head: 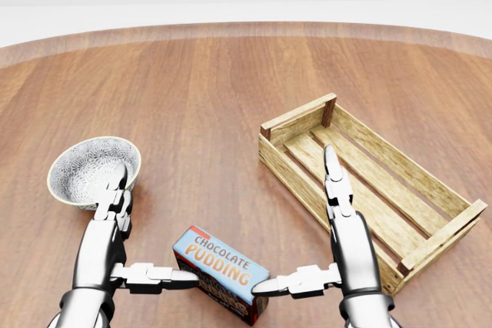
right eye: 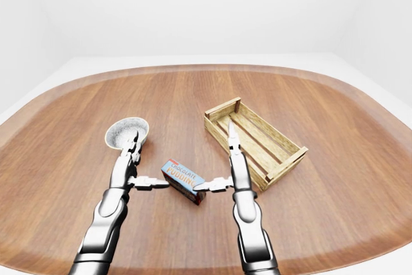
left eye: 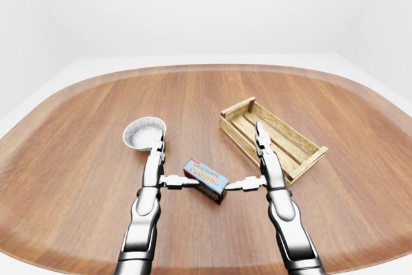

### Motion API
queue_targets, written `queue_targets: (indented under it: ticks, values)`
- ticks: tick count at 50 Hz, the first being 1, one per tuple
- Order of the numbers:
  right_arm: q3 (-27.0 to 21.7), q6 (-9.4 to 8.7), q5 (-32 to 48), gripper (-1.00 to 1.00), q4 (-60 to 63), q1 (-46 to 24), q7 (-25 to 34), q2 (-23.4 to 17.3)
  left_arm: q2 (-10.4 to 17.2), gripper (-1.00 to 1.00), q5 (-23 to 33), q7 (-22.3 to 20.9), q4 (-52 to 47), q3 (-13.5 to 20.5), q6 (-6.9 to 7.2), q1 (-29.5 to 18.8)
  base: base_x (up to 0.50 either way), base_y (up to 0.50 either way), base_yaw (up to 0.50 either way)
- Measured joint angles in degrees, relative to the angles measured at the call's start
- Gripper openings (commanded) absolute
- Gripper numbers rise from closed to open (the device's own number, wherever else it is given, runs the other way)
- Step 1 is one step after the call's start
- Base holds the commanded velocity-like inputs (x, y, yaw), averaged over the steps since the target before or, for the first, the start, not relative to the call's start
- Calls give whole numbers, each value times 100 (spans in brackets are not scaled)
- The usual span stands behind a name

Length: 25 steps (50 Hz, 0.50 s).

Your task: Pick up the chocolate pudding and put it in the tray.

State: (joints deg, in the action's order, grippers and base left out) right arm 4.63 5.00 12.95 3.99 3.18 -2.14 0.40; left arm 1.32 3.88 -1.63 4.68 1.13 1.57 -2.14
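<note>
Pudding box between two open hands
A speckled bowl (head: 94,170) sits left, the slatted tray (head: 369,182) right; the blue chocolate pudding (head: 221,273) lies flat, left hand (head: 115,259) and right hand (head: 338,255) spread, thumbs near its ends.

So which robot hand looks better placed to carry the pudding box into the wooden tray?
Right. The right robot hand sits between the pudding box and the tray; the left robot hand is by the bowl.

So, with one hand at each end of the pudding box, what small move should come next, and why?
Probably bring the right hand further in and down to grasp the box. The left hand has a finger near one end of the pudding box, and the right hand has a fingertip at the other end. The box lies on the table, with the tray to its right in the head view.
</note>
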Motion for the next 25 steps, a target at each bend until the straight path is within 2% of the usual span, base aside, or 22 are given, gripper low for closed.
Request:
queue_targets:
  ticks: [25]
  values:
    - [420,0,365,100,-983,56,-187,101,-1,100,14,-18,10,-6,12,6,0,0,0]
